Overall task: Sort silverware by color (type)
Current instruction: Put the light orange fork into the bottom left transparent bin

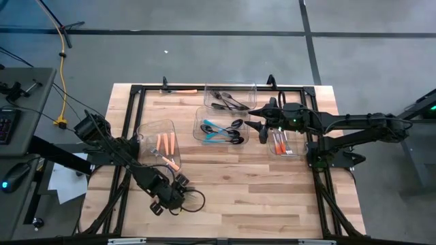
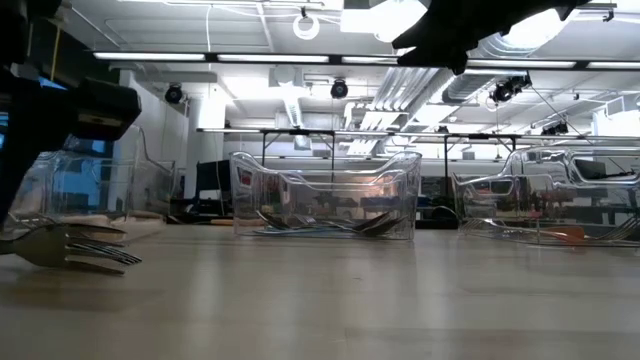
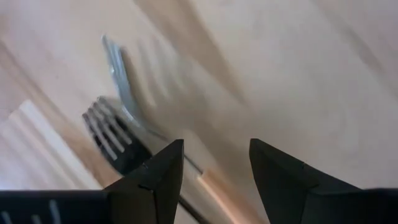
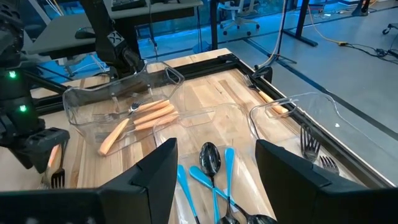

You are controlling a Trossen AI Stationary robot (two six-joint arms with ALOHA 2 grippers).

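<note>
Left tool [image 3: 214, 180], fingers apart, hovers over a blurred fork [image 3: 115, 140] (handle partly hidden); right tool [image 4: 214, 180] likewise parted.

**Wooden table carrying four clear bins and loose forks**

The wooden table [image 1: 238, 194] is holding four clear bins [image 1: 219, 126]. An orange-handled fork [image 1: 172, 162] is lying loose on the wood just ahead of the left gripper's [image 1: 182, 182] parted jaws, with fork tines [image 3: 109, 134] showing beyond them.

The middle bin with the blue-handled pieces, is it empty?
No, the middle bin holds several blue-handled pieces and some dark ones.
</note>
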